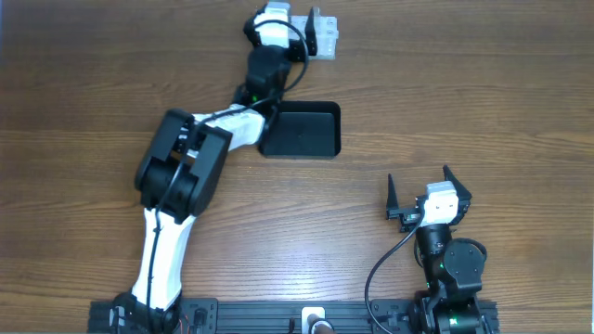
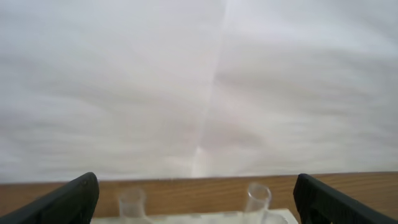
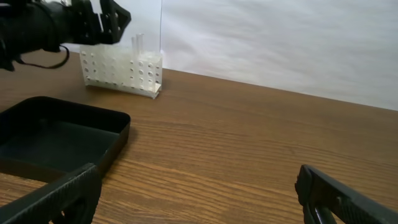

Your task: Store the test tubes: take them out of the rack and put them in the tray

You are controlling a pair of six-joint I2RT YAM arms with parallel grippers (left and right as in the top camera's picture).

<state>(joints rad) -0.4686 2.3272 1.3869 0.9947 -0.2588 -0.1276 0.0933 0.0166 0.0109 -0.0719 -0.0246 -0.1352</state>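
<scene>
The left gripper (image 2: 196,191) hangs just above the rack (image 3: 121,71) with its two fingers spread wide and pinching nothing. Between them rise the open mouths of two clear test tubes (image 2: 257,199), both upright in the rack's top row and apart from either finger. Beyond the rack, on the side away from the arms, stands a plain white wall (image 2: 186,81).

The black tray (image 1: 336,130) lies on the wooden table (image 1: 483,74) near the rack, on the side toward the arm bases. From above, the left arm (image 1: 186,167) crosses the tray's corner on its line to the rack, so it lies between rack and tray.

The right gripper (image 1: 419,174) is well apart from the rack, past the tray and close to its own base. Its fingers are also spread and hold nothing.
</scene>
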